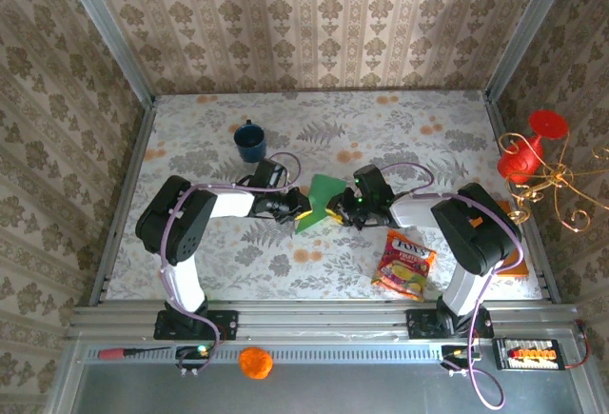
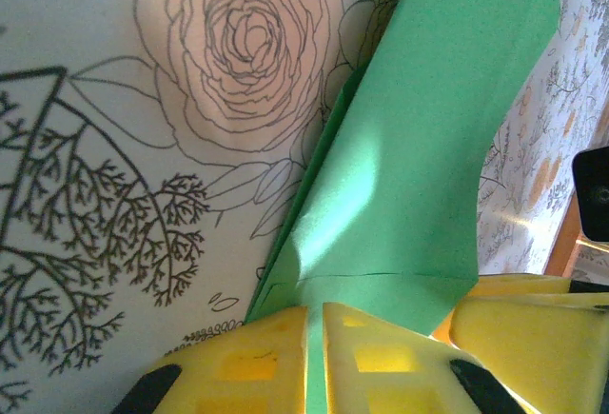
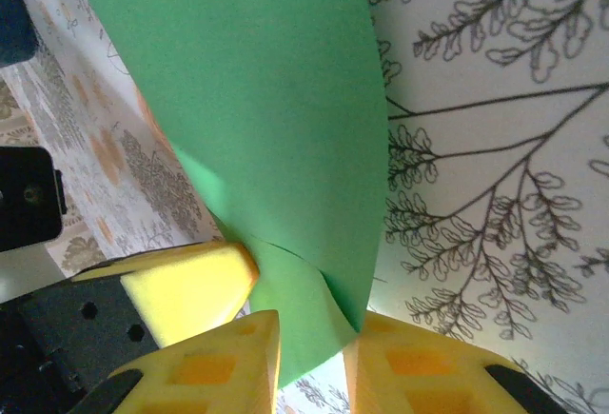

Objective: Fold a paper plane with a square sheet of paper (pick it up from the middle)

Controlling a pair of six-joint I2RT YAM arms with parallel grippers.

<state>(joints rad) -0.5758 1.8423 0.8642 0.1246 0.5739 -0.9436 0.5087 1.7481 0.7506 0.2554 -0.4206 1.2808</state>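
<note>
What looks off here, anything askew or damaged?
Nothing spilled or torn. The green paper is bowed, not flat, with the left tool and right tool at opposite edges. A snack packet lies askew by the right arm.

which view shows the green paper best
Top external: the green paper appears nearly whole, a pointed shape between both arms. Left wrist and right wrist show the paper close up, cropped by the frame.

Lettering on the snack packet (image 1: 404, 264) reads FOX'S FRUITS.
</note>
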